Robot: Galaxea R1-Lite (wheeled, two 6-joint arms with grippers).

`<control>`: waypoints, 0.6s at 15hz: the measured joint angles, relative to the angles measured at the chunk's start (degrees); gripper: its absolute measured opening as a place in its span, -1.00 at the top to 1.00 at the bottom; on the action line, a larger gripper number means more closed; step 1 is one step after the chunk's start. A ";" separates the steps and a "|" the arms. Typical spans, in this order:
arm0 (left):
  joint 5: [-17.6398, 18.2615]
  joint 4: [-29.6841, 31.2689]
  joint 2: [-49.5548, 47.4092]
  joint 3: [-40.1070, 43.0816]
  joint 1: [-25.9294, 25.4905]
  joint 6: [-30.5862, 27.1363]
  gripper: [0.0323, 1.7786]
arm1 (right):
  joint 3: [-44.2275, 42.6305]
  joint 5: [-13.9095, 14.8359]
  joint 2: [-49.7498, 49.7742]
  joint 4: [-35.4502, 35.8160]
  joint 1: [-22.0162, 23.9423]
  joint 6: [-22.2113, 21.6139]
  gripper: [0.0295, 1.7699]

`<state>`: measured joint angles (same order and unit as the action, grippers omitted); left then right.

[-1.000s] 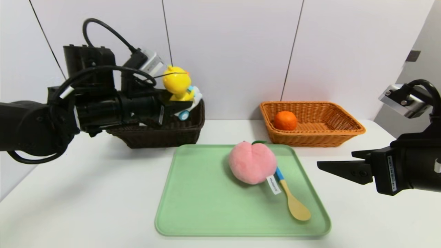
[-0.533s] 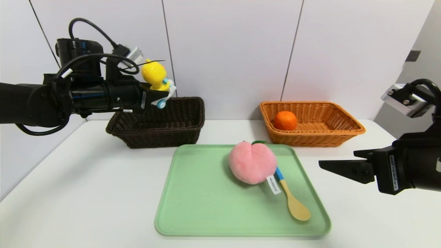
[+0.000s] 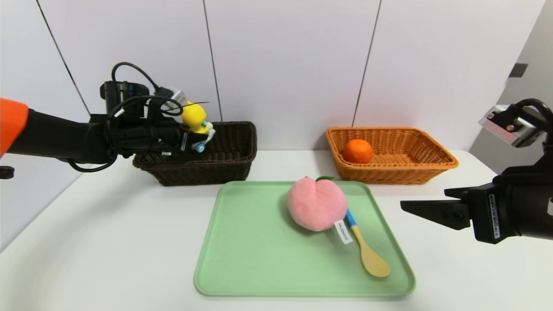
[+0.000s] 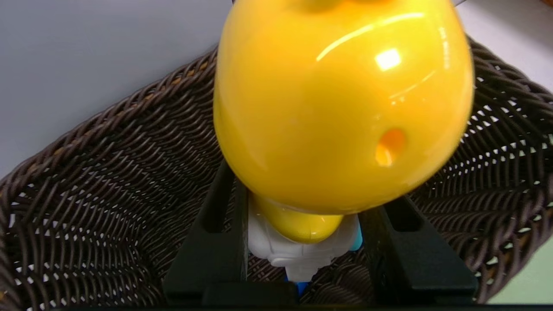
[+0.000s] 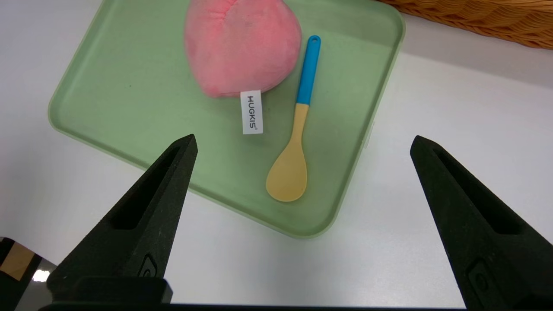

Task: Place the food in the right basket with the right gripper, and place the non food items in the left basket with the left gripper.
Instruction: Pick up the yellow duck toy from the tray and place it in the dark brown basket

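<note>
Duck toy (image 3: 194, 119): I am gripping it in the left gripper (image 3: 190, 140) over the left basket (image 3: 224, 166); lowering before releasing seems advisable.

I see the yellow duck toy (image 3: 195, 123) on its white wheeled car, upright, held above the dark brown basket (image 3: 224, 166). An orange (image 3: 357, 151) sits in the orange-tan basket (image 3: 414, 166). The pink plush peach (image 3: 316, 204) lies on the tray, white tag toward me, just beside the yellow spoon (image 3: 366, 249) with its blue handle.
</note>
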<state>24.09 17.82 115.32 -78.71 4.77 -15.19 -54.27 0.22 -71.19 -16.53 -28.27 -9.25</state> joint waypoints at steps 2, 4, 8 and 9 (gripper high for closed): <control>0.05 0.01 1.68 -0.87 -0.09 0.00 0.19 | 0.00 0.09 0.00 0.02 0.05 -0.02 -0.92; 0.02 0.06 3.04 -1.33 -0.13 0.00 0.19 | 0.00 0.11 0.00 0.00 0.07 0.00 -0.92; 0.05 0.15 4.88 -1.83 -0.22 0.00 0.19 | -0.02 0.11 0.00 0.00 0.41 -0.04 -0.92; 0.02 0.20 5.21 -1.90 -0.22 0.00 0.19 | -0.02 0.13 0.00 0.02 0.49 -0.02 -0.92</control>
<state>24.11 18.02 120.53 -80.62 4.55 -15.19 -54.30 0.35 -71.19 -16.51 -27.78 -9.28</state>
